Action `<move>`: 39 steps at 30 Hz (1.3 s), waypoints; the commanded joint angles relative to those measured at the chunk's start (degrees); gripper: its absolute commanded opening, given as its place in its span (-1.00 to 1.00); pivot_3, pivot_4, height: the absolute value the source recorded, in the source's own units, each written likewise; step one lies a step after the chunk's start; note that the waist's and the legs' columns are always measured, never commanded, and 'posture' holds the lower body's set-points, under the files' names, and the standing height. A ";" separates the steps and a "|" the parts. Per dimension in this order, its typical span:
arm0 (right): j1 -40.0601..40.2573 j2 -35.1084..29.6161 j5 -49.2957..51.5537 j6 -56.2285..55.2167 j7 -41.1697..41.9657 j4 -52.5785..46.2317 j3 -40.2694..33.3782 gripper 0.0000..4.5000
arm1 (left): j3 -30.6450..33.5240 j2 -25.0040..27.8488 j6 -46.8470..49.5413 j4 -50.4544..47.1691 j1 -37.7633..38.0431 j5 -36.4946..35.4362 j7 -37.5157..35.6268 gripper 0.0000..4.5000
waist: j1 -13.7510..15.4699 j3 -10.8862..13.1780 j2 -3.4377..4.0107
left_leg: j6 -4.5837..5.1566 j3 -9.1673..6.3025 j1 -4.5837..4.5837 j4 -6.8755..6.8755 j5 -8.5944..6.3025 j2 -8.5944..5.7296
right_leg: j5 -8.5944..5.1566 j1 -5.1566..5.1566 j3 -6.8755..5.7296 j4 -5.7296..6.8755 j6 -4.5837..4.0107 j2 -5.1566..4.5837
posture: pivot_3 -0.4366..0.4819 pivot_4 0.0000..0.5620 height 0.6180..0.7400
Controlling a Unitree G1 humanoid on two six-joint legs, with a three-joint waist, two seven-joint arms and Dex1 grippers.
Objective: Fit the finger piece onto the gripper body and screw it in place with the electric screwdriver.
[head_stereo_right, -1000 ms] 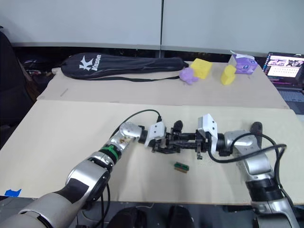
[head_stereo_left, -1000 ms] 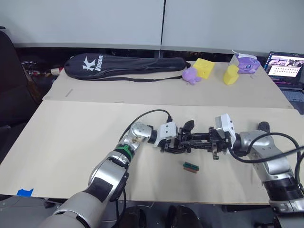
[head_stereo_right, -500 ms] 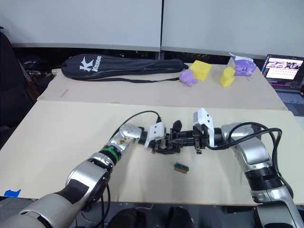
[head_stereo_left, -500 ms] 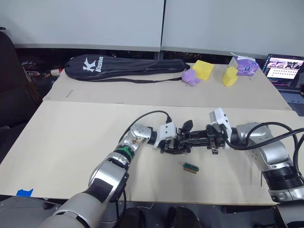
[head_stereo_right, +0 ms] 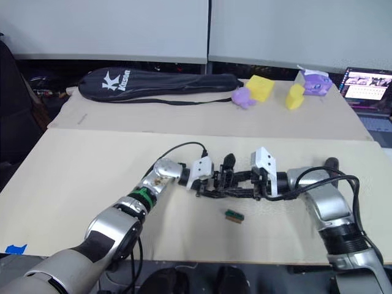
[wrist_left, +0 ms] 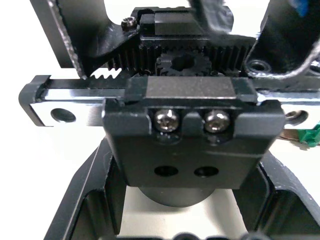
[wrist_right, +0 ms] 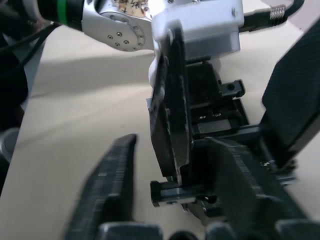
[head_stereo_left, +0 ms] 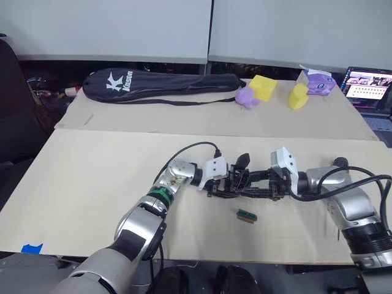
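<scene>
Gripper body (wrist_left: 182, 122) runs past the top edge in the left wrist view; its lower part sits between the left gripper (wrist_left: 175, 220) fingers, which are about half open. Green-and-black block (wrist_left: 311, 135) is cut off by the picture edge there. In the right wrist view the right gripper (wrist_right: 175, 190) near finger (wrist_right: 112, 185) is blurred. From the head views the dark cluster between the wrists is too small to separate parts. Laptop (head_stereo_left: 369, 86) is clipped by the frame edge.
</scene>
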 commanded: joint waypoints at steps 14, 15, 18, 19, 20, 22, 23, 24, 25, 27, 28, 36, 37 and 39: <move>16.34 -15.91 8.29 22.86 -8.46 -20.61 -28.51 0.68 | 1.65 4.90 2.84 -3.98 0.98 -1.56 -2.70 1.00 | 0.04 0.06 -0.03 | 0.11 -0.05 -0.06 0.16 -0.07 0.08 | 0.04 0.07 -0.10 -0.08 0.07 -0.02 | -0.05 -0.47 1.00; 17.57 -17.46 9.61 29.47 -10.11 -21.61 -32.13 0.85 | 2.23 6.78 4.43 -7.34 2.12 -3.38 -6.20 1.00 | 0.02 0.06 -0.02 | 0.11 -0.04 -0.06 0.16 -0.07 0.09 | 0.05 0.06 -0.10 -0.08 0.05 -0.03 | -0.05 -0.47 1.00; 19.47 -21.25 11.67 48.10 -15.48 -22.39 -40.31 1.00 | 3.19 12.68 12.43 -21.42 6.74 -9.40 -15.74 1.00 | -0.16 0.14 0.09 | 0.10 -0.06 -0.05 0.15 -0.07 0.12 | 0.06 0.06 -0.09 -0.09 0.04 -0.06 | -0.05 -0.47 1.00; 20.21 -22.21 9.82 53.30 -18.39 -21.75 -41.23 1.00 | 3.12 15.13 17.36 -28.36 8.42 -11.80 -18.36 1.00 | -0.15 0.14 0.10 | 0.09 -0.06 -0.06 0.15 -0.08 0.13 | 0.06 0.05 -0.09 -0.09 0.02 -0.07 | -0.05 -0.47 1.00; 22.84 -23.14 6.34 56.58 -21.72 -21.29 -41.70 1.00 | 3.10 17.71 22.82 -35.31 9.83 -14.32 -20.65 1.00 | -0.14 0.16 0.12 | 0.09 -0.09 -0.05 0.16 -0.08 0.13 | 0.06 0.07 -0.09 -0.12 0.02 -0.09 | -0.05 -0.47 1.00; 25.82 -22.52 2.62 64.22 -26.87 -20.04 -43.10 1.00 | 3.00 22.63 32.88 -48.12 11.56 -19.54 -23.29 1.00 | 0.18 0.17 0.11 | 0.08 -0.15 -0.06 0.16 -0.08 0.12 | 0.06 0.11 -0.11 -0.16 0.02 -0.12 | -0.05 -0.47 1.00; 24.95 -21.20 1.86 67.44 -29.07 -18.81 -43.58 1.00 | 2.95 24.54 36.47 -52.71 11.63 -21.55 -23.55 1.00 | 0.26 0.17 0.11 | 0.07 -0.22 -0.08 0.17 -0.09 0.12 | 0.06 0.12 -0.13 -0.21 0.03 -0.12 | -0.05 -0.47 1.00; 23.89 -20.29 0.90 68.55 -31.13 -17.16 -43.20 1.00 | 3.10 26.34 39.58 -56.73 11.23 -23.54 -23.59 1.00 | 0.26 0.18 0.12 | 0.07 -0.23 -0.12 0.19 -0.09 0.09 | 0.06 0.12 -0.13 -0.22 0.03 -0.13 | -0.05 -0.47 1.00; 21.96 -19.34 -0.24 69.21 -33.28 -15.04 -42.54 1.00 | 3.62 27.62 42.90 -59.93 10.54 -25.48 -23.58 1.00 | 0.22 0.21 0.35 | 0.07 -0.22 -0.15 0.24 -0.09 0.07 | 0.07 0.12 -0.12 -0.23 0.06 -0.13 | -0.05 -0.47 1.00; 17.33 -17.47 -2.57 69.32 -37.10 -9.82 -41.16 1.00 | 5.13 29.35 49.28 -64.77 8.70 -29.65 -22.88 1.00 | -0.02 0.24 0.54 | 0.08 -0.19 -0.15 0.31 -0.08 -0.03 | 0.14 0.20 -0.05 -0.24 0.22 -0.13 | -0.05 -0.47 1.00; 14.97 -16.61 -3.27 69.49 -38.41 -7.06 -40.58 1.00 | 5.98 30.05 52.12 -66.70 7.83 -31.87 -22.60 1.00 | -0.17 0.30 0.62 | 0.09 -0.17 -0.13 0.34 -0.08 -0.04 | 0.15 0.20 0.01 -0.21 0.25 -0.10 | -0.05 -0.47 1.00; 5.03 -13.74 -2.54 64.21 -38.33 10.31 -35.39 1.00 | 7.73 34.44 59.16 -75.08 5.20 -41.45 -22.04 1.00 | -0.84 0.36 0.75 | -0.19 0.07 0.27 -0.23 0.12 0.04 | 0.01 0.21 0.48 -0.14 0.34 0.79 | -0.05 -0.47 1.00; 3.23 -13.13 -2.57 63.40 -38.65 12.37 -34.99 1.00 | 7.86 34.25 59.59 -75.45 4.90 -41.99 -21.42 1.00 | -0.88 0.40 0.80 | -0.23 0.08 0.29 -0.26 0.15 0.04 | 0.02 0.21 0.48 -0.13 0.33 0.81 | -0.05 -0.47 1.00; 0.04 -12.23 -2.06 62.10 -38.39 15.48 -34.08 1.00 | 8.06 34.12 60.88 -76.24 4.58 -43.38 -20.42 1.00 | -0.96 0.45 0.88 | -0.24 0.11 0.31 -0.27 0.20 0.04 | 0.02 0.21 0.54 -0.10 0.33 0.82 | -0.05 -0.47 1.00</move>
